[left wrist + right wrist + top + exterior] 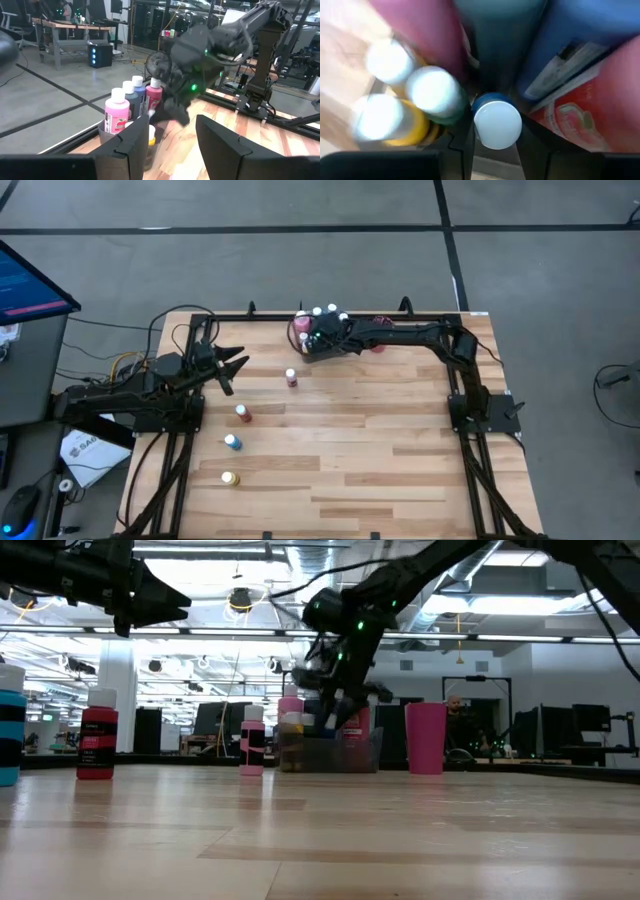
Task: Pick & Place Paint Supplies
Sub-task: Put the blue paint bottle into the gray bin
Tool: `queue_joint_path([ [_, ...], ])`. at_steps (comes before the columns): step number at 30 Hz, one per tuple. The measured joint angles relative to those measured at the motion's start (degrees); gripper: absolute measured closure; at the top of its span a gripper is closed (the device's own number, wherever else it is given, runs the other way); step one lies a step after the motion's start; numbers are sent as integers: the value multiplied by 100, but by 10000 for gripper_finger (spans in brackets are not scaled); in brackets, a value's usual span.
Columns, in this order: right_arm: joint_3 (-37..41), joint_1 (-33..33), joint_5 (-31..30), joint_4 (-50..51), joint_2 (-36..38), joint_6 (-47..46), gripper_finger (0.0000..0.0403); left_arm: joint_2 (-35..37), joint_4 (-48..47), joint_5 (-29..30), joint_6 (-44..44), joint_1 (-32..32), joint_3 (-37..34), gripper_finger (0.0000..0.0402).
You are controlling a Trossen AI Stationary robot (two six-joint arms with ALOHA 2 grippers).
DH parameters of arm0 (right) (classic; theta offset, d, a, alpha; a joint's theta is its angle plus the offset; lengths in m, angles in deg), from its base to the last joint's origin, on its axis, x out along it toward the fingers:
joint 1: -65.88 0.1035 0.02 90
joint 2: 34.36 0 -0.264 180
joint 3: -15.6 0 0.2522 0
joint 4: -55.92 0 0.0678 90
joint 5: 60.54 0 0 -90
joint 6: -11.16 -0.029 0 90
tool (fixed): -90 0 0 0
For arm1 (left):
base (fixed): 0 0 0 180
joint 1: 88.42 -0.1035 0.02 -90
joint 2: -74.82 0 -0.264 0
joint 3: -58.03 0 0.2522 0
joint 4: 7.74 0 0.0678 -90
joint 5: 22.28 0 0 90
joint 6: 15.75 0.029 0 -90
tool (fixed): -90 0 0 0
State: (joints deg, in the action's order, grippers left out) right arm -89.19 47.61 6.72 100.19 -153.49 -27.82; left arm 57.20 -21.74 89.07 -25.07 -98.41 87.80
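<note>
The right gripper (492, 145) is lowering a white-capped blue bottle (496, 122), clamped between its fingers, into the crowded tray (112, 142) (four bottles are waiting on the table (380, 450)); the left gripper (238, 363) is hovering, jaws apart.

No readable text anywhere. Printed labels on the pink bottle (117, 113) and the red bottle (152, 98) in the left wrist view, lettering too small to make out. Label with a fruit-like picture on the red bottle (580, 117) in the right wrist view, and a pale label on the blue bottle (580, 45) beside it, print blurred. Dark-banded labels on the red bottle (97, 744) and the pink bottle (252, 747) in the low view, wording illegible. White sheet with dark print (82, 452) on the floor left of the table (400, 470), characters not legible. Glowing screen (25, 280) at far left, content unreadable.
</note>
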Motion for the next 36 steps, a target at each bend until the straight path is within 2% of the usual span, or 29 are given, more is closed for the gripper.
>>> queue_joint_path([
  [8,-41,-24,34,25,-22,25,294,0,22,-9,2,-6,-2,247],
  [15,-39,-56,42,-7,-31,10,224,0,35,-3,1,-6,-2,247],
  [19,-30,-87,43,-116,-39,-3,205,0,35,10,2,-6,-2,247],
  [28,-30,-120,41,-635,-42,43,224,0,35,10,2,-6,-2,247],
  [36,-30,-137,83,-632,-39,338,236,0,34,8,1,-6,-2,247],
])
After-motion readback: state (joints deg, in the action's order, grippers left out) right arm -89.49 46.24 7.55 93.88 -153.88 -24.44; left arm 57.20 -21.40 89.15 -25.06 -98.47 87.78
